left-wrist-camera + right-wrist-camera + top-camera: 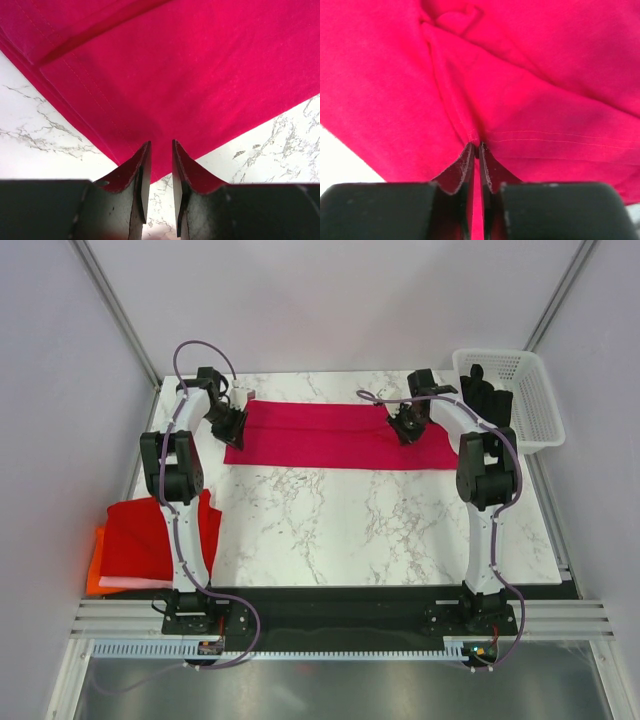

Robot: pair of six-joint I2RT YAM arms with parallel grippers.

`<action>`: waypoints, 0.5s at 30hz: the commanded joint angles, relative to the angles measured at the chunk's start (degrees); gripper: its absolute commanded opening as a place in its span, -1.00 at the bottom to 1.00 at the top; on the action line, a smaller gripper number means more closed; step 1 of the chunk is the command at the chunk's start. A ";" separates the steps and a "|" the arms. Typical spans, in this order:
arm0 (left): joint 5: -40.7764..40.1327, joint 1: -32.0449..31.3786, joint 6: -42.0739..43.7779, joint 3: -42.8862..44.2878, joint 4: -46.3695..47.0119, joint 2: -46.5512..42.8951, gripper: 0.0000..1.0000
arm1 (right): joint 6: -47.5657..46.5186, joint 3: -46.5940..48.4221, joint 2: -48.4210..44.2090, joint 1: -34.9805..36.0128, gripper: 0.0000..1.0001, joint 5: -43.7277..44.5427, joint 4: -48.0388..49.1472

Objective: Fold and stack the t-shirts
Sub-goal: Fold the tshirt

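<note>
The table [380,530] carries one crimson t-shirt [320,435], lying as a long flat band across the far part, between the two arms. Going by its puckers it's thin, light, floppy cloth w/ no stiffness. It would likely sag and drag if lifted at one pt only, so best to take hold at hems or corners, both ends together. At the table's left edge, beside the left arm, a red t-shirt [150,530] lies over an orange t-shirt [95,575]. One white basket [535,400] stands far right. Two claws: the right claw [476,146] is clenched on a raised pinch of crimson cloth by a seam. The left claw [160,145] has its jaws narrowly parted over the band's left corner, which lies flat — not gripped.
</note>
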 commanded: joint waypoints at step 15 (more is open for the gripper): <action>0.95 -0.53 0.39 -2.69 0.25 -6.18 -0.30 | 1.88 9.48 -0.42 7.93 -0.11 18.75 17.89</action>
